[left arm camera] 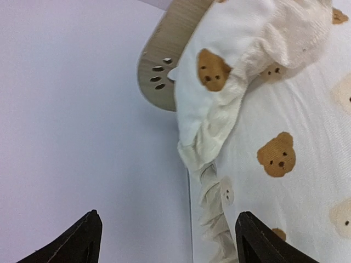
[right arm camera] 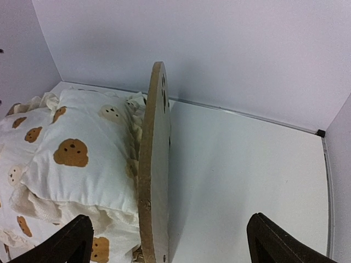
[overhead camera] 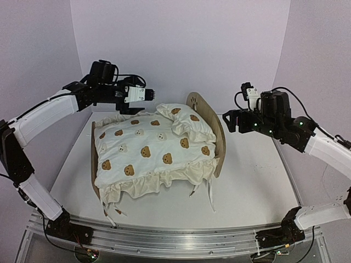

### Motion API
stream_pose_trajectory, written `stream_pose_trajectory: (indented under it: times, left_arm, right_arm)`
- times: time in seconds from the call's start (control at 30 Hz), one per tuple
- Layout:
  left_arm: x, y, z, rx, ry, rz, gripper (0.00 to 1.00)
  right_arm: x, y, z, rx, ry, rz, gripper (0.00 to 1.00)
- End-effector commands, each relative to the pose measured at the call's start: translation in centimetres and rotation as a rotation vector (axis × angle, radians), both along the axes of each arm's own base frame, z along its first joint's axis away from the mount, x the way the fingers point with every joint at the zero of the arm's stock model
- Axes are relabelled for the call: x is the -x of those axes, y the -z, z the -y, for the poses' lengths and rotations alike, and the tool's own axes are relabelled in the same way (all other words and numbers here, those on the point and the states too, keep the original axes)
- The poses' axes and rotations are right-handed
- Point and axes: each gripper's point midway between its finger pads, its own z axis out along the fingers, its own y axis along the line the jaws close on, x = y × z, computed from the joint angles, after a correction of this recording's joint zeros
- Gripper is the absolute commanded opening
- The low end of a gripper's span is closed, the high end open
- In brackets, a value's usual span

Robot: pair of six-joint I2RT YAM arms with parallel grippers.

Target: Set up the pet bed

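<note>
While left gripper [left arm camera: 167, 238] & right gripper [right arm camera: 170, 238] gape wide, empty, we judge pet bed [overhead camera: 201, 104] approx. set w/ bedding [overhead camera: 145, 150] + pillow [overhead camera: 189, 123] on, so next we back arms clear.

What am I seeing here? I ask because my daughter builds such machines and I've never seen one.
Two robot arms, each ending in a two-finger gripper. The wide picture comes from a camera above and behind them, the left gripper on the left, the right gripper on the right. The other two come from cameras on the wrists; the dark tips at the bottom are each arm's own fingers. On the table stands a wooden pet bed with bear-print bedding and a pillow. Both grippers are open, holding nothing.
</note>
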Motion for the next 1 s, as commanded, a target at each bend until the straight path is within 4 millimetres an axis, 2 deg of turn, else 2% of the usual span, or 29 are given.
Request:
stream_pose_trajectory:
  times: [0.0,0.1,0.17,0.23,0.27,0.33,0.37,0.4,0.47,0.53,0.63,0.67,0.7,0.8,0.9,0.97]
  left_arm:
    - [-0.4,-4.8,-5.7,0.284,-0.308,-0.157,0.86]
    - [-1.2,-5.8,-12.3,0.535,-0.567,-0.319,0.85]
    - [-0.5,-5.7,-17.0,0.698,-0.710,-0.382,0.85]
    - [0.7,-4.1,-20.7,0.807,-0.813,-0.421,0.85]
    - [1.3,-3.2,-22.3,0.856,-0.863,-0.432,0.86]
    - [2.5,-0.4,-25.5,0.945,-0.983,-0.465,0.87]
    - [3.2,1.1,-27.0,0.984,-1.036,-0.476,0.87]
    - [3.7,2.7,-28.2,1.008,-1.083,-0.486,0.87]
    - [4.9,5.8,-29.2,1.032,-1.136,-0.489,0.88]
    - [5.8,9.2,-29.3,1.039,-1.148,-0.511,0.89]
    - [6.7,12.8,-30.2,1.095,-1.203,-0.506,0.94]
    - [7.2,14.8,-30.9,1.122,-1.261,-0.510,0.96]
    - [7.3,15.6,-31.5,1.146,-1.282,-0.491,0.98]
    - [7.1,15.3,-31.5,1.184,-1.262,-0.483,1.00]
    - [7.3,16.7,-30.5,1.183,-1.221,-0.526,1.00]
    - [7.6,18.1,-30.7,1.191,-1.233,-0.517,1.00]
  right_arm:
    - [-1.1,0.1,2.7,0.033,0.152,0.003,0.98]
    - [-1.6,2.2,7.7,0.040,0.298,-0.027,0.98]
    - [-1.6,4.8,11.9,0.035,0.405,-0.074,0.98]
    - [-1.3,7.3,15.3,0.004,0.471,-0.135,0.98]
    - [-0.9,9.2,16.5,-0.016,0.481,-0.182,0.98]
    - [0.1,12.6,19.1,-0.050,0.535,-0.264,0.98]
    - [0.5,13.7,20.4,-0.064,0.568,-0.287,0.98]
    - [1.3,15.3,20.9,-0.072,0.574,-0.307,0.98]
    - [2.3,16.6,21.5,-0.063,0.568,-0.268,0.98]
    - [3.4,17.6,21.6,-0.050,0.546,-0.194,0.98]
    - [4.9,19.1,21.6,-0.047,0.528,-0.106,0.98]
    - [5.3,19.7,21.6,-0.053,0.526,-0.091,0.98]
    - [5.8,20.4,21.6,-0.058,0.524,-0.082,0.98]
    - [6.9,22.1,21.7,-0.082,0.536,-0.049,0.98]
    - [7.6,23.1,22.1,-0.096,0.561,-0.014,0.98]
    - [8.1,23.9,22.5,-0.101,0.582,-0.002,0.98]
